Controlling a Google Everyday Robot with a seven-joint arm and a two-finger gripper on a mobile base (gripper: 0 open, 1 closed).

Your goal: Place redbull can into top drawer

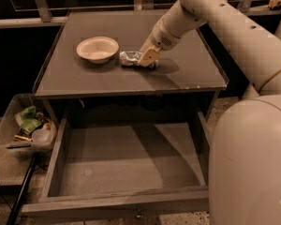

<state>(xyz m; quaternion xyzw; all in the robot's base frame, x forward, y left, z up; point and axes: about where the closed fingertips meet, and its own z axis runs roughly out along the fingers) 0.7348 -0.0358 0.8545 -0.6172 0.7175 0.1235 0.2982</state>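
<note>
The redbull can point(130, 58) lies on its side on the tabletop, just right of the white bowl point(97, 48). It is shiny silver. My gripper point(148, 57) is down at the can's right end, touching or nearly touching it, with the arm reaching in from the upper right. The top drawer point(126, 165) is pulled wide open below the tabletop. Its grey flat bottom is bare, and a small knob point(139, 214) shows on its front panel.
The grey table point(187, 74) has a raised rim. A clear plastic bin of clutter point(25, 130) sits on the floor at the left of the drawer. My own large body point(253, 163) fills the right side, close to the drawer's right wall.
</note>
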